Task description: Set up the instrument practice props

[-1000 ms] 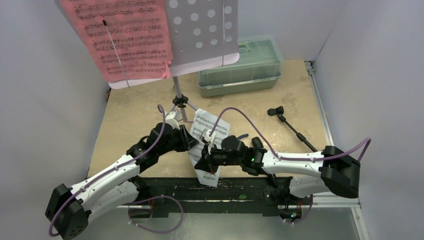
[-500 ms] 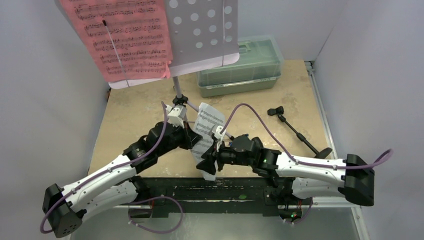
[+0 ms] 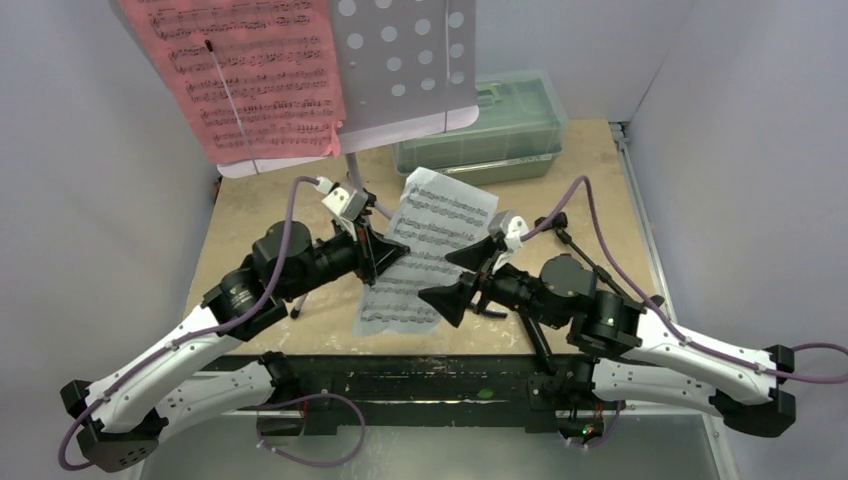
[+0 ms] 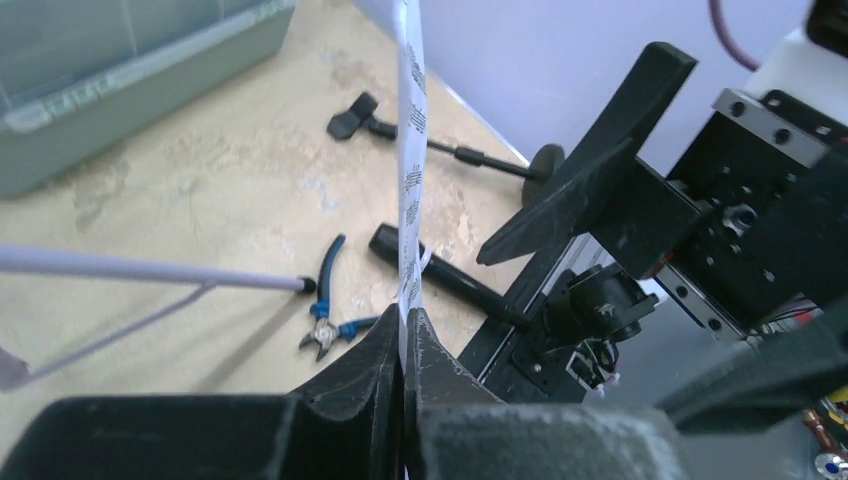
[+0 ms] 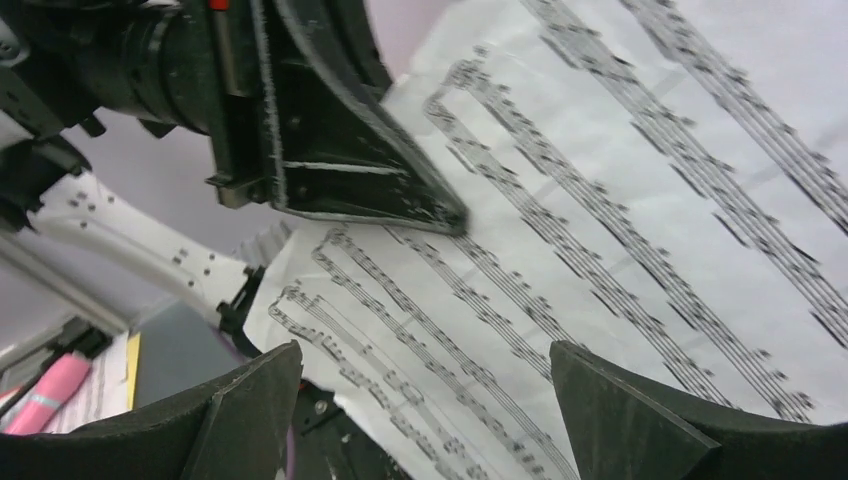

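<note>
Top cam: left gripper (image 3: 398, 250) clamped on white sheet (image 3: 440, 225), paper held up btwn both arms. Right gripper (image 3: 440, 278) spread wide, facing the paper. L wrist: sheet edge-on, pinched at fingertips; pliers (image 4: 325, 320) on table beyond, left of them. R wrist: I see the paper ahead, across the open gap.

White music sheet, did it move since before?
Yes. The white music sheet moved farther from the arm bases, toward the green toolbox, pinched in the left hand.

Edge-on white sheet of music (image 4: 410, 150) tight in the left end effector (image 4: 403, 328), blue-handled pliers (image 4: 323, 312) beyond.
</note>
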{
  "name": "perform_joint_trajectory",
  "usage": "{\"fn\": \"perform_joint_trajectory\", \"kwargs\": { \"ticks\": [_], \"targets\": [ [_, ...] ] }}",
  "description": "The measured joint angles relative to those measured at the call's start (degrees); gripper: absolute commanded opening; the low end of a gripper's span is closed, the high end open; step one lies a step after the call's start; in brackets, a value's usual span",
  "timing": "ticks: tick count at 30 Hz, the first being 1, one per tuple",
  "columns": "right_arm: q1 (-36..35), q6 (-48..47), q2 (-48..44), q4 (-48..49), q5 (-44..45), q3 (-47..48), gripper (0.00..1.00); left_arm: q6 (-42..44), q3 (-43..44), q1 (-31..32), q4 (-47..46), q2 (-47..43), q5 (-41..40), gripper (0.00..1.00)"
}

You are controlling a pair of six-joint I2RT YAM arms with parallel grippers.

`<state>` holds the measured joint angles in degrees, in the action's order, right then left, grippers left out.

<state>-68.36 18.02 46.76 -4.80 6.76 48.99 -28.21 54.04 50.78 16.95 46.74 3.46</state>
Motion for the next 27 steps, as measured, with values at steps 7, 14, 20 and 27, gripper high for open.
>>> {"fn": "perform_joint_trajectory", "kwargs": {
  "ticks": [7,14,20,27],
  "targets": [
    [0.0,-1.4,-6.2,-5.9,8.3,4.8,0.99,6.4,9.9,0.0,2.1,-0.3,3.7,0.0],
    [0.0,-3.3,-9.0,-9.7,16.5,9.5,0.99,10.5,18.7,0.0,1.4,0.6,9.1,0.0],
    [0.0,-6.2,-8.1,-10.6,21.0,16.6,0.99,12.4,27.0,0.0,-1.7,3.0,9.8,0.0],
    [0.0,-8.4,-1.8,-11.3,22.0,28.0,0.99,13.0,32.4,0.0,-6.3,4.2,5.5,0.0]
  ]
}}
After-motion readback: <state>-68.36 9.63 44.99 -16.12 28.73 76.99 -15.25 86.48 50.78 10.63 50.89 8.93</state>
